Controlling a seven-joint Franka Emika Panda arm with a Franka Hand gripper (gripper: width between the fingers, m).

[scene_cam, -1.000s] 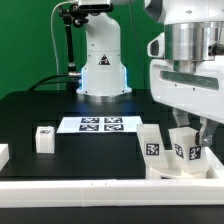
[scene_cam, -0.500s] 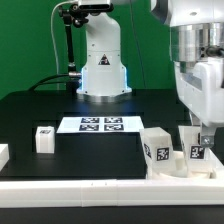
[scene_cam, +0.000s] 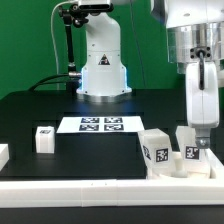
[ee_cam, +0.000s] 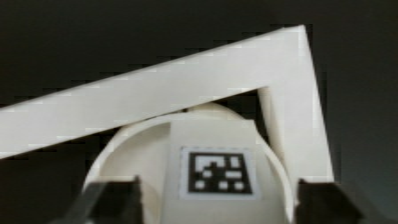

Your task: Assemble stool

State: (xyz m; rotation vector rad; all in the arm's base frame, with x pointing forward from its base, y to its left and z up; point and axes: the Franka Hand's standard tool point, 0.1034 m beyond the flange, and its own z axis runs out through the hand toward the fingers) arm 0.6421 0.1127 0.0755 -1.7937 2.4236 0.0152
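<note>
The round white stool seat (scene_cam: 172, 168) lies in the front corner on the exterior view's right, against the white border rails (scene_cam: 100, 186). Two tagged white legs stand on it: one (scene_cam: 153, 146) free, the other (scene_cam: 190, 150) under my gripper (scene_cam: 197, 140). In the wrist view this leg (ee_cam: 217, 165) with its tag fills the gap between my two dark fingers (ee_cam: 116, 205), and my gripper (ee_cam: 217, 208) is shut on it, over the seat (ee_cam: 143, 150). A third loose leg (scene_cam: 43, 138) stands on the exterior view's left.
The marker board (scene_cam: 100, 124) lies in the middle of the black table, in front of the robot base (scene_cam: 103, 65). Another white part (scene_cam: 3, 153) shows at the far left edge. The border rails meet in a corner (ee_cam: 285, 60) close to the seat, at its front right.
My wrist has shifted toward the exterior view's right and turned over the seat. The leg under it has turned in place with it. The seat and the other leg on it have turned too; the other parts have not moved.
</note>
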